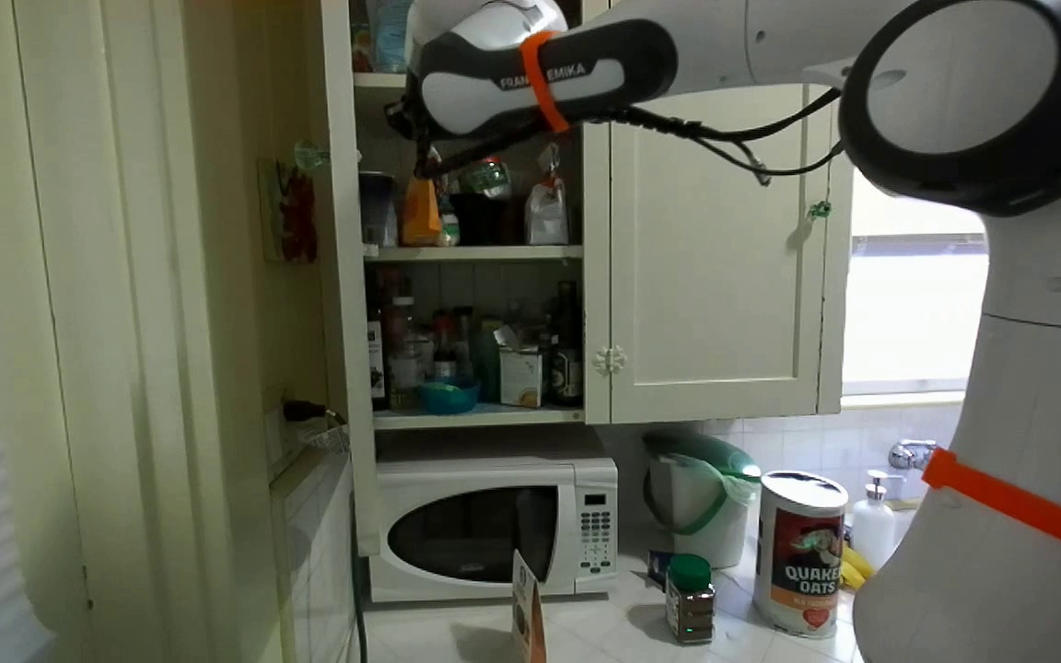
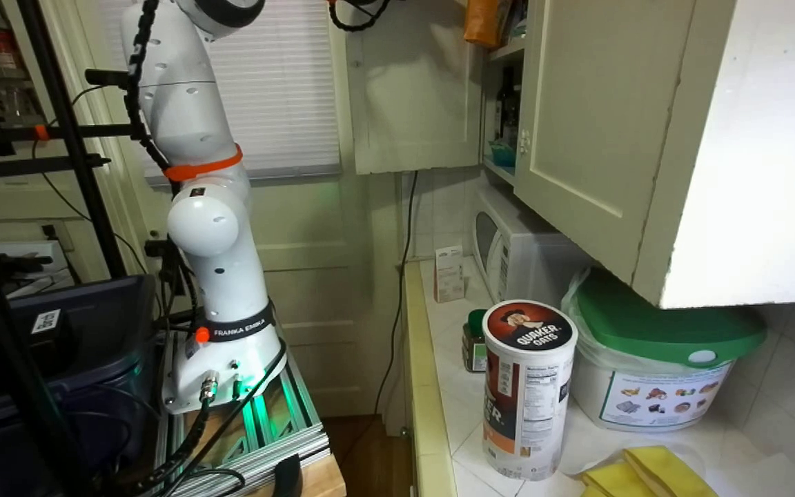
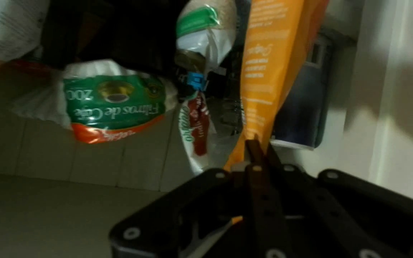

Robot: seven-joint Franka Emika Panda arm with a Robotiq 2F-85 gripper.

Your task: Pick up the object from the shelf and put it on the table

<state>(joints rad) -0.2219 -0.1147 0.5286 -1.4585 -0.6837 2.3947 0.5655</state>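
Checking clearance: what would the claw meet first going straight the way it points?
Likely the orange packet: the claw looks shut on its narrow end, and its body lies straight ahead. Depth beyond is unclear.

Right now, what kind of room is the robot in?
Probably a kitchen: I see a microwave and a Quaker Oats canister on the white counter, plus a pack of coffee filters.
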